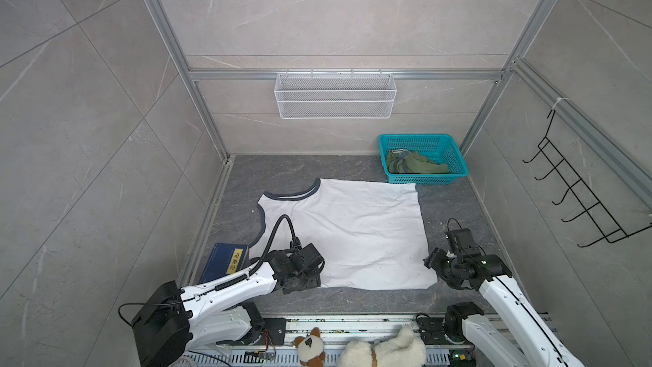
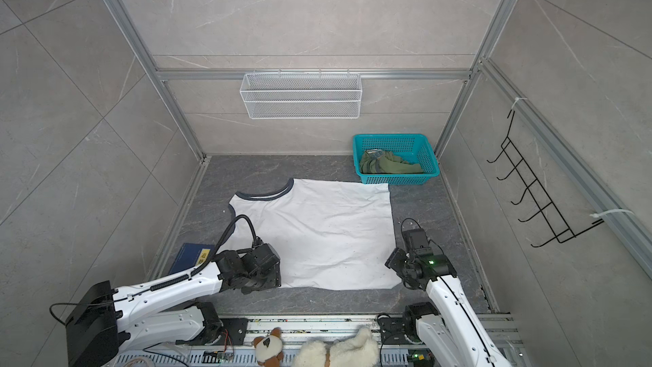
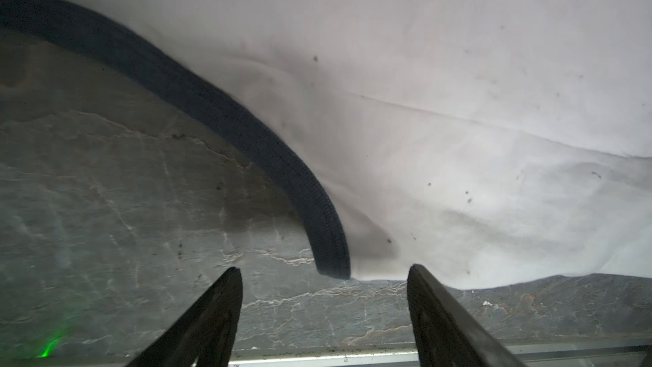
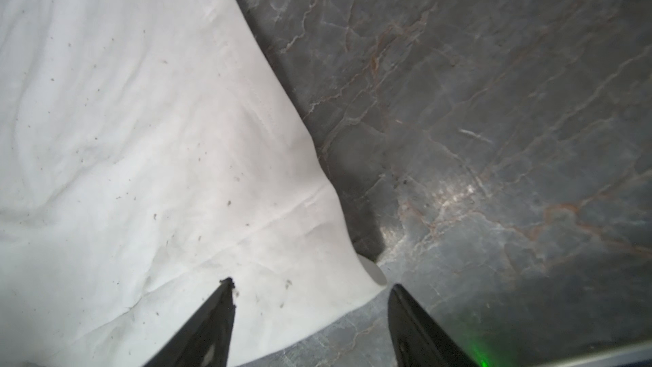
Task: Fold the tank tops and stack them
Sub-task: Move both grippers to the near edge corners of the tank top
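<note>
Limp, light white navy-trimmed cloth tank top (image 1: 352, 234) lies spread on the grey stone bench (image 1: 300, 171). The left jaws and right jaws stand wide, empty, at its near corners; likely best pinched there.

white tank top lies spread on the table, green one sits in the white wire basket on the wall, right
No: the green tank top sits in the teal basket on the table, seen in both top views. The rest holds.
</note>
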